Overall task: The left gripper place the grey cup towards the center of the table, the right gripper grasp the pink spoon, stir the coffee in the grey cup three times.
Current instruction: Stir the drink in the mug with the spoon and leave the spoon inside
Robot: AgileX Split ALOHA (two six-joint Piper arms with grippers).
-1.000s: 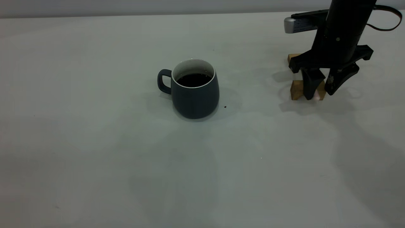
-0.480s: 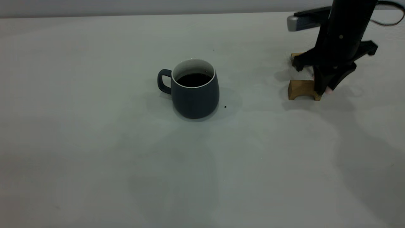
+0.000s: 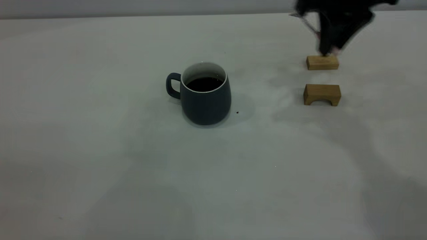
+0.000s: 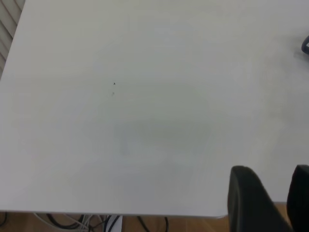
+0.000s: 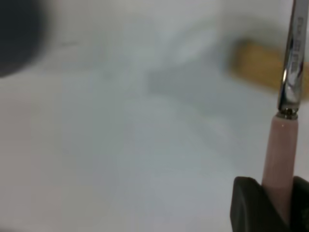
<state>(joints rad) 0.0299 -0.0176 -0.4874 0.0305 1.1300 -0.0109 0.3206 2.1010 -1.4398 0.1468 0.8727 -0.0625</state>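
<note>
A: Right, cup (image 3: pixel 205 95) first. Upright mid-table, handle toward the left arm's side, coffee (image 3: pixel 204 84) dark inside and well below the rim. Table (image 3: pixel 100 160) bare all round it; one dark speck (image 3: pixel 237 112) just beside its base on the right-arm side.

B: Room to move?

A: Plenty. Open surface between the cup and the two wood blocks: the arched block (image 3: pixel 322 94) and the plain block (image 3: pixel 322 62) behind it, both well apart from the cup on the right-arm side. Far table edge runs behind the cup, also well apart.

B: Right gripper (image 3: pixel 328 50)?

A: Up over the plain block, blurred. Wrist view shows the fingers (image 5: pixel 248 203) clamped on the spoon (image 5: pixel 282 159) by its pink handle, metal neck sticking out past them.

B: Versus half a second ago?

A: Then it was down at the arched block. It has lifted and gone back; both blocks now show whole. Cup unchanged.

B: Left gripper (image 4: pixel 273 203)?

A: Parked off beyond the table's edge, away from the cup, jaws parted, nothing between.
</note>
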